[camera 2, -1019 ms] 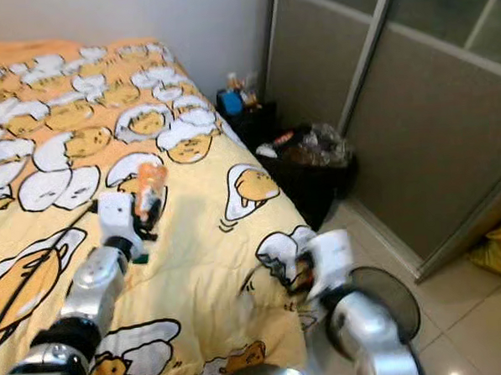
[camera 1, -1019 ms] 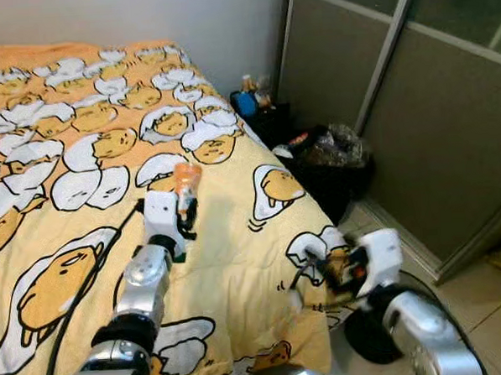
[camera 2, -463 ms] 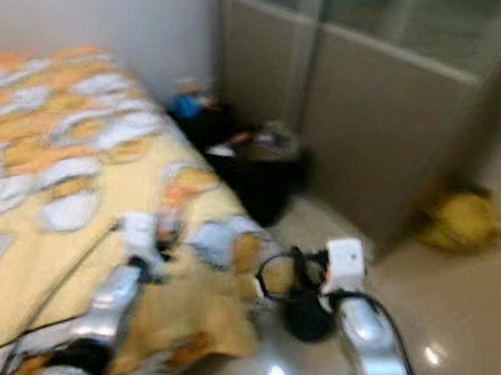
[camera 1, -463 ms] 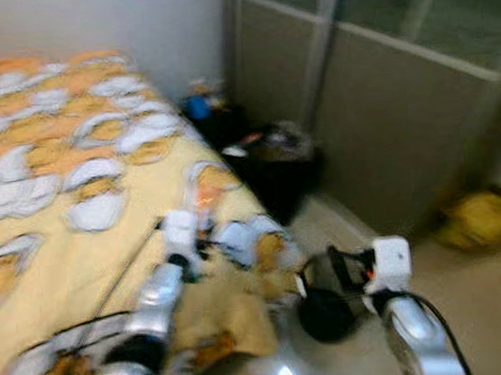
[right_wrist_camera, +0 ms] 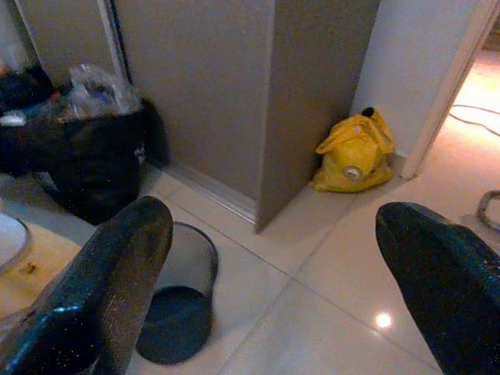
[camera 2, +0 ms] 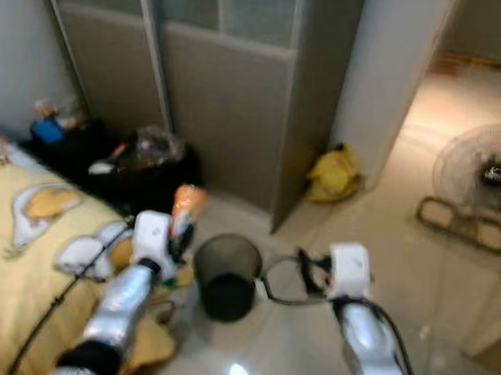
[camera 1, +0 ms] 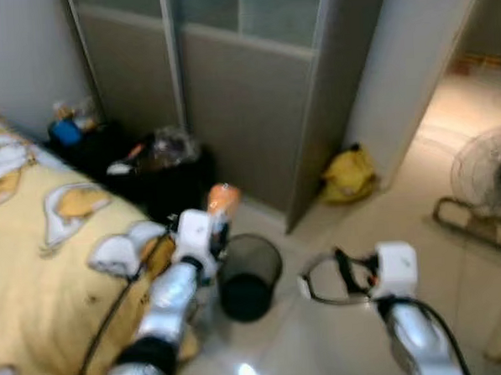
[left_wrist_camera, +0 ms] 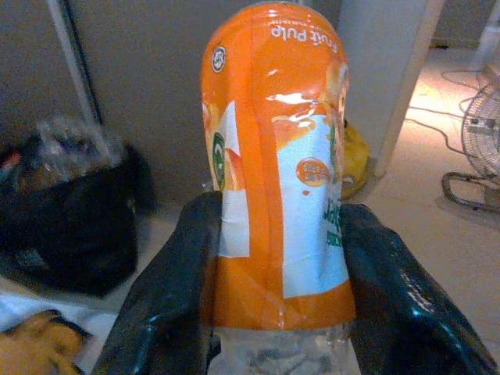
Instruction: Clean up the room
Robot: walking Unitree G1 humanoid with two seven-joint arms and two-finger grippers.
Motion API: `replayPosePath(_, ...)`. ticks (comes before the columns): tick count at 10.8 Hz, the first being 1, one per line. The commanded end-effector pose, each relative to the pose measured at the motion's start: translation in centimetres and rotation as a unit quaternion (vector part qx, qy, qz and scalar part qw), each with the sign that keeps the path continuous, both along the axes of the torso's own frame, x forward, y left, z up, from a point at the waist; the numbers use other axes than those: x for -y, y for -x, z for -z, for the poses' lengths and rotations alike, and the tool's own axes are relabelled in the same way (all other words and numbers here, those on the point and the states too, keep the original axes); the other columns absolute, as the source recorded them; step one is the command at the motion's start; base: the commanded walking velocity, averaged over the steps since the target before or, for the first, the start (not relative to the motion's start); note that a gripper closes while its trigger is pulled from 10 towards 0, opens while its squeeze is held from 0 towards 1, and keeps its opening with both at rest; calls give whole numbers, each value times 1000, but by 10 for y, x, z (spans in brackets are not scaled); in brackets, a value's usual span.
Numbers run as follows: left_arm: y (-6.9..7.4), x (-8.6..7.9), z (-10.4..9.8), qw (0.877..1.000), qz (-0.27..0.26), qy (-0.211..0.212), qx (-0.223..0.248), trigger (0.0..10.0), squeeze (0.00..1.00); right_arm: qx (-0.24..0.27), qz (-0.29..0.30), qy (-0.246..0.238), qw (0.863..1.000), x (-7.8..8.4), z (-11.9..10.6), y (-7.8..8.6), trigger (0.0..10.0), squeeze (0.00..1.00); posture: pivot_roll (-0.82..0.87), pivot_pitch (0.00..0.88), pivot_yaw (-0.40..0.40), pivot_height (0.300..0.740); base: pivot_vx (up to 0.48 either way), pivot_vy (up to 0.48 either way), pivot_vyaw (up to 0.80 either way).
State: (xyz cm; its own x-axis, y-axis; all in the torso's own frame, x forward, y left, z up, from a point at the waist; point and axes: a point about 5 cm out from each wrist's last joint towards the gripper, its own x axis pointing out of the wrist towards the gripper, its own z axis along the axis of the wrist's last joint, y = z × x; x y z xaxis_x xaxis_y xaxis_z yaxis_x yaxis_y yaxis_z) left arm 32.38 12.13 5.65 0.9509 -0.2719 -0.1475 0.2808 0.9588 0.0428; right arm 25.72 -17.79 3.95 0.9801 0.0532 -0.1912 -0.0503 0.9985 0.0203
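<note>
Orange bottle clamped in the left gripper jaws, above the black bin.
The bin stands on the floor just beside the bed. The right gripper hangs with jaws spread wide and empty, the bin and a yellow bag ahead of them.

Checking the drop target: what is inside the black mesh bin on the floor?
The right wrist view looks into the black mesh bin: a dark bare bottom, no rubbish visible. The near wall hides part of the inside. The left gripper holds the orange bottle, not yet in the bin.
</note>
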Motion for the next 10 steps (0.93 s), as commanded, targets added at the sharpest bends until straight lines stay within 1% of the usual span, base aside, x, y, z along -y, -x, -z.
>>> replayPosePath(1, 1, 3, 4, 1000, -6, 2, -15, 10000, 0, 14, -4, 1, 1000, -3, -5, -3, 10000, 0, 79, 33, 0, 740, 480, 0, 0)
replayPosePath(3, 0, 10, 6, 1000, -9, -1, -21, 10000, 0, 19, -7, 2, 1000, -5, -7, -4, 10000, 0, 69, 34, 3, 740, 480, 0, 0)
replayPosePath(5, -1, 10, 9, 999, -23, 5, -37, 10000, 0, 21, -6, 9, 1000, -3, -6, -3, 10000, 0, 56, 36, 3, 740, 480, 0, 0)
replayPosePath(6, 0, 15, 11, 999, -10, -1, -41, 10000, 0, 18, -9, 14, 1000, -2, -5, -1, 10000, 0, 50, 39, 5, 740, 480, 0, 0)
replayPosePath(7, -2, 16, 10, 999, -18, 10, -49, 10000, 0, 16, -10, 16, 1000, -3, -4, 1, 10000, 0, 36, 39, 8, 740, 480, 0, 0)
replayPosePath(8, -6, 19, 6, 999, -24, 18, -46, 10000, 0, 15, -10, 18, 1000, -2, -3, 3, 10000, 0, 29, 41, 4, 740, 480, 0, 0)
replayPosePath(10, -5, 27, 7, 998, -17, 22, -50, 10000, 0, 13, -16, 23, 1000, -2, -3, 6, 10000, 0, 13, 47, 3, 740, 480, 0, 0)
